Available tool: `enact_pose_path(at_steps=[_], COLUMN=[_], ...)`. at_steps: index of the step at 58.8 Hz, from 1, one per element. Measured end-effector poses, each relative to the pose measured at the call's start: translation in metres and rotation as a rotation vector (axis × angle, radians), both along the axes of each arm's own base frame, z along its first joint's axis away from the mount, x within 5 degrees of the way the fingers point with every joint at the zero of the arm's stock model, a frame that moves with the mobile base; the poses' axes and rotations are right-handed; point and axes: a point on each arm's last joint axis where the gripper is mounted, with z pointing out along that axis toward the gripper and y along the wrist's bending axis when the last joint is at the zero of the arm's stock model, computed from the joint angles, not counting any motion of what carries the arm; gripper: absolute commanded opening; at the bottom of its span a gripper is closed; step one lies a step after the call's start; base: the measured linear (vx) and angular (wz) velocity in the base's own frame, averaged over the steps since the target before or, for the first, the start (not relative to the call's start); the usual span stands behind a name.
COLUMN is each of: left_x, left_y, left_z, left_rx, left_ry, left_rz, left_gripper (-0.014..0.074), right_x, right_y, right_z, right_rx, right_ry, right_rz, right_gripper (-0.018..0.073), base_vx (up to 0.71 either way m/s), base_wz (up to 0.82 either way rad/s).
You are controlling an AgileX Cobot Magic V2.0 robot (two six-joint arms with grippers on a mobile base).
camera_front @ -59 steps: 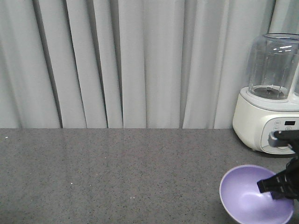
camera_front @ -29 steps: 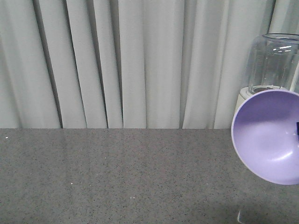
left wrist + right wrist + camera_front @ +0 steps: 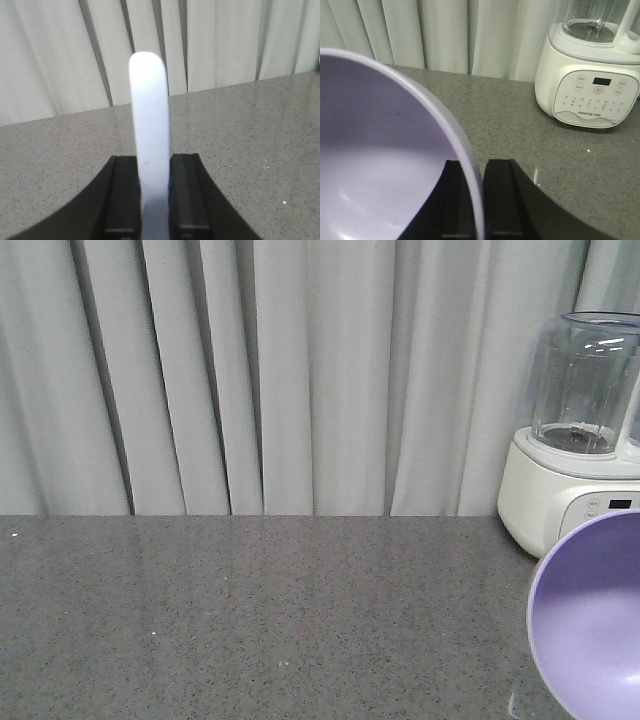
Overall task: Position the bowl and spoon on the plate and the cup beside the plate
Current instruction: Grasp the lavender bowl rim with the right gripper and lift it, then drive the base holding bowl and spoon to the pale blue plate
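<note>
The lavender bowl (image 3: 592, 620) hangs tilted at the front view's lower right, its inside facing the camera. In the right wrist view the bowl (image 3: 375, 165) fills the left half, and my right gripper (image 3: 476, 172) is shut on its rim, one finger inside and one outside. My left gripper (image 3: 154, 167) is shut on the pale bluish-white spoon (image 3: 150, 120), whose broad rounded end sticks straight up above the fingers. Neither gripper shows in the front view. The plate and the cup are out of view.
A white blender (image 3: 578, 450) with a clear jar stands at the back right of the grey speckled counter (image 3: 250, 610); its control panel (image 3: 596, 95) faces the right wrist view. Pale pleated curtains (image 3: 280, 370) hang behind the counter.
The bowl was lifted off the counter and tipped up, then moved down and to the right, now partly past the front view's edge. The blender's base shows again.
</note>
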Motion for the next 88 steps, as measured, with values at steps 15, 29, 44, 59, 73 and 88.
enact_pose_path(at_steps=[15,29,44,59,73,88], left_x=[-0.0017,-0.0017,-0.0017,-0.0017,-0.0017,-0.0017], left_y=[0.0002,0.0002,0.0002,0.0002,0.0002,0.0002], left_z=[0.001,0.001,0.001,0.001,0.001,0.001], left_rx=[-0.001,-0.001,-0.001,-0.001,-0.001,-0.001], left_ry=[-0.014,-0.014,-0.014,-0.014,-0.014,-0.014], left_rz=[0.002,0.002,0.002,0.002,0.002,0.002], left_gripper=[0.0,0.0,0.0,0.0,0.0,0.0], right_x=[-0.0048,-0.0048,-0.0048,-0.0048,-0.0048,-0.0048], right_y=[0.0001,0.0001,0.0001,0.0002,0.0001,0.0001], right_z=[0.0036,0.0037,0.0037,0.0037,0.0038,0.0038], right_rx=[0.001,0.002,0.002,0.003,0.003,0.003], right_ry=[-0.032,-0.033,-0.033,-0.033,-0.034,-0.034], right_rz=[-0.003,-0.003,-0.003,-0.003,-0.003,-0.003], right_gripper=[-0.0009,-0.0009,-0.0009,-0.0009,-0.0009,-0.0009], base_vx=[0.0,0.0,0.0,0.0,0.0,-0.04], base_wz=[0.0,0.0,0.0,0.0,0.0,0.01])
